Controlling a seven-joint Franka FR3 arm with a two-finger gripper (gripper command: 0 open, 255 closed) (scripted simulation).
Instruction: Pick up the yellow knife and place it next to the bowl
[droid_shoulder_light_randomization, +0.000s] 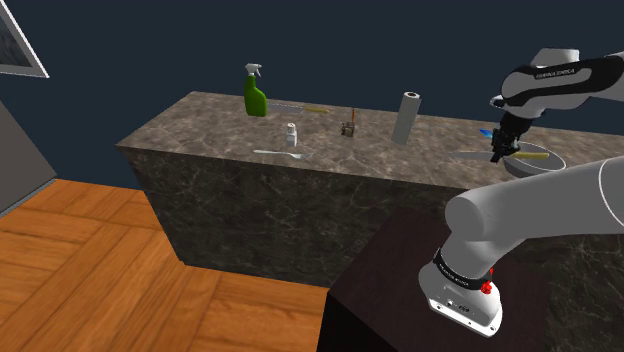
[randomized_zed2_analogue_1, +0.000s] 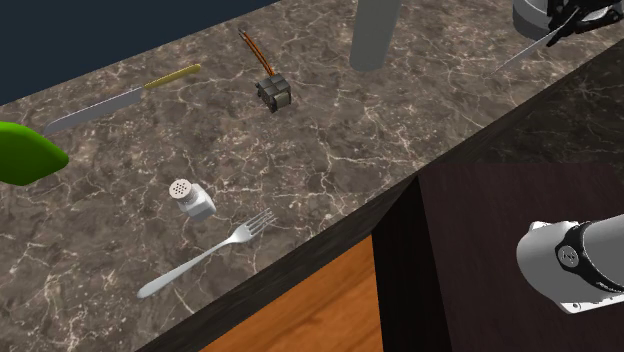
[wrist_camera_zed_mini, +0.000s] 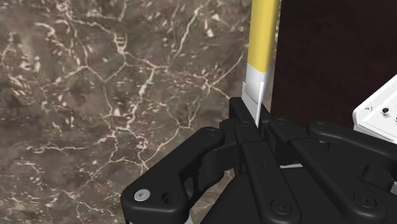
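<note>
The knife has a yellow handle and a pale blade. It is clasped by the hand, whose two fingers are closed on the blade right by the handle (the handle sticks out to one side of the hand). Below the hand lies the marble tabletop. The grey bowl is just beside the hand, on the handle's side.

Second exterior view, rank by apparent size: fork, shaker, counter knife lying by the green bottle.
Largest: counter knife and fork, about equal in length. The fork is nearer the camera, so I won't rank them.
Smallest: shaker, clearly.
</note>
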